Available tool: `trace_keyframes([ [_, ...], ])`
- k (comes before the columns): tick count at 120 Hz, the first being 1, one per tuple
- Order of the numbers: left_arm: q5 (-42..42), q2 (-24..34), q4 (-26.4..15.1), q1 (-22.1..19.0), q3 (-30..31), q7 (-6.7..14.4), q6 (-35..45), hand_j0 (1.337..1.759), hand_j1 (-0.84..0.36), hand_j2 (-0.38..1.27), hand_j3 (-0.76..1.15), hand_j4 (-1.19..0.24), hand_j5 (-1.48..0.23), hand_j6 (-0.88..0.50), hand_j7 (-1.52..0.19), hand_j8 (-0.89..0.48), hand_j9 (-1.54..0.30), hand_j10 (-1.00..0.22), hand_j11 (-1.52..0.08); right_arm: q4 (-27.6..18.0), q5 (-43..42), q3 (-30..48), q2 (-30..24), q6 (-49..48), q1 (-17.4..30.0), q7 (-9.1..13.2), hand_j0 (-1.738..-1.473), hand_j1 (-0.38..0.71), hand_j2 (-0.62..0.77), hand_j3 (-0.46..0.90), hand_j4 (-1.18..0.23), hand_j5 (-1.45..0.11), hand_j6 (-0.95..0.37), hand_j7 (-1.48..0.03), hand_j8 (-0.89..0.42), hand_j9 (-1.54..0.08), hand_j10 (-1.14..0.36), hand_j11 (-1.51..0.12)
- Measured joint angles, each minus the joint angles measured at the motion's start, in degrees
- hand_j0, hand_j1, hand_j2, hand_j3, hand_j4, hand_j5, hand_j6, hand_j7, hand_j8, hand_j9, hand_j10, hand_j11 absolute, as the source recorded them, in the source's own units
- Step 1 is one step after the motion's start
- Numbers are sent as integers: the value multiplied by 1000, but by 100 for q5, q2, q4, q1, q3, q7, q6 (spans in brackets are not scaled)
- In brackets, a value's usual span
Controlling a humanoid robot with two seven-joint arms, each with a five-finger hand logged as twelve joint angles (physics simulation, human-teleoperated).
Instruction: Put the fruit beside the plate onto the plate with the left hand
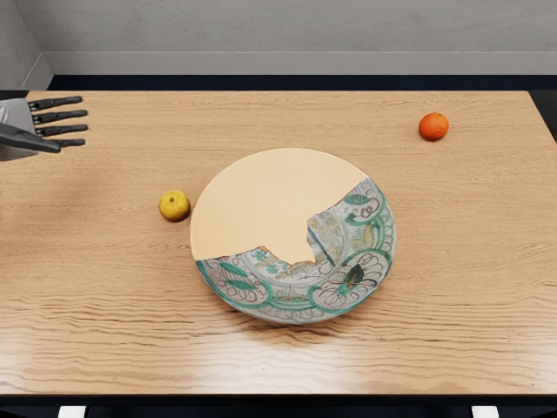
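Left robot hand (39, 126) is over the desk's far-left corner, fingers stretched straight & apart, nothing in them. Right arm not in shot. Target = small yellow fruit (174, 205), on the desk left of centre, just beside the plate's (261, 187) left rim, prob. not touching it. Plate sits mid-desk w/ nothing on it. An orange fruit (433, 126) lies nr the far-right corner, well apart from the plate, so not the one meant.

Risks, as I judge them: yellow fruit is round, so a finger brushing it before closing could send it rolling twd the desk's left edge. Little room betw. fruit & rim, so fingers coming down on that side may catch the plate & shove it. Plate looks shallow, so a high release could let the fruit roll off.
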State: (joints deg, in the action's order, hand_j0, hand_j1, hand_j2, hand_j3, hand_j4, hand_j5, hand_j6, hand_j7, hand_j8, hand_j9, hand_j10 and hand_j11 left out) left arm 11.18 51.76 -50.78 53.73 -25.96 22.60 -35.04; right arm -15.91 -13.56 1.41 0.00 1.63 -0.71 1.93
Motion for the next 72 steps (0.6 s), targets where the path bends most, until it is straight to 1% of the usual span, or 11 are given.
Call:
trace_keyframes([
  [10, 2, -22, 57, -14, 17, 9, 0, 1658, 310, 7, 0, -30, -42, -29, -42, -29, -42, -30, -42, -1, 0, 0, 0, -5, 0, 0, -1658, -349, 0, 0, 0, 0, 0, 0, 0, 0, 0, 0],
  [18, -13, -88, 73, -34, 198, 29, 0, 1658, 313, 7, 0, -28, -39, -27, -39, -27, -39, -28, -39, 0, 1, 0, 0, -5, -2, 0, -1658, -349, 0, 0, 0, 0, 0, 0, 0, 0, 0, 0],
  [20, -45, -81, 77, 23, 263, 38, -1, 1658, 313, 7, 0, -27, -39, -26, -39, -26, -39, -27, -39, 0, 1, 0, 0, -4, -2, 0, -1658, -349, 0, 0, 0, 0, 0, 0, 0, 0, 0, 0],
  [25, -330, -176, 82, 336, 391, 77, -1, 1658, 315, 7, 0, -25, -37, -24, -37, -24, -37, -26, -38, 0, 1, 0, 0, -1, -1, 0, -1658, -349, 0, 0, 0, 0, 0, 0, 0, 0, 0, 0],
  [35, -1626, -941, 83, 1115, 540, 142, -1, 1658, 316, 6, 0, -25, -36, -25, -36, -25, -36, -26, -36, 0, 1, 0, 0, 1, 0, 0, -1658, -349, 0, 0, 0, 0, 0, 0, 0, 0, 0, 0],
  [40, -2347, -1210, 72, 1323, 580, 233, 1, 1658, 317, 5, 0, -27, -35, -27, -35, -27, -35, -27, -35, 0, 2, 0, 0, 2, 0, 0, -1658, -349, 0, 0, 0, 0, 0, 0, 0, 0, 0, 0],
  [44, -2871, -1479, 61, 1470, 601, 423, 1, 1658, 317, 5, 0, -28, -35, -28, -35, -28, -35, -28, -35, 0, 2, 0, 0, 3, 0, 0, -1658, -349, 0, 0, 0, 0, 0, 0, 0, 0, 0, 0],
  [52, -3747, -1608, -29, 1738, 627, 802, 1, 1658, 317, 5, 0, -29, -35, -29, -35, -28, -35, -28, -35, 1, 2, 0, 0, 3, 0, 0, -1658, -349, 0, 0, 0, 0, 0, 0, 0, 0, 0, 0],
  [61, -4862, -1671, -507, 1780, 641, 1027, 2, 1658, 317, 5, 0, -29, -36, -29, -35, -29, -35, -29, -35, 1, 2, 0, 0, 3, 0, 0, -1658, -349, 0, 0, 0, 0, 0, 0, 0, 0, 0, 0],
  [67, -5558, -1768, -907, 1728, 648, 1108, 80, 1658, 316, 5, 0, -30, -36, -30, -36, -30, -36, -29, -36, 1, 2, 0, 0, 3, 0, 0, -1658, -349, 0, 0, 0, 0, 0, 0, 0, 0, 0, 0],
  [72, -6070, -1921, -1207, 1634, 653, 1152, 340, 1658, 315, 6, 0, -31, -37, -31, -37, -31, -37, -30, -37, 1, 3, 0, 0, 4, 0, 0, -1658, -349, 0, 0, 0, 0, 0, 0, 0, 0, 0, 0],
])
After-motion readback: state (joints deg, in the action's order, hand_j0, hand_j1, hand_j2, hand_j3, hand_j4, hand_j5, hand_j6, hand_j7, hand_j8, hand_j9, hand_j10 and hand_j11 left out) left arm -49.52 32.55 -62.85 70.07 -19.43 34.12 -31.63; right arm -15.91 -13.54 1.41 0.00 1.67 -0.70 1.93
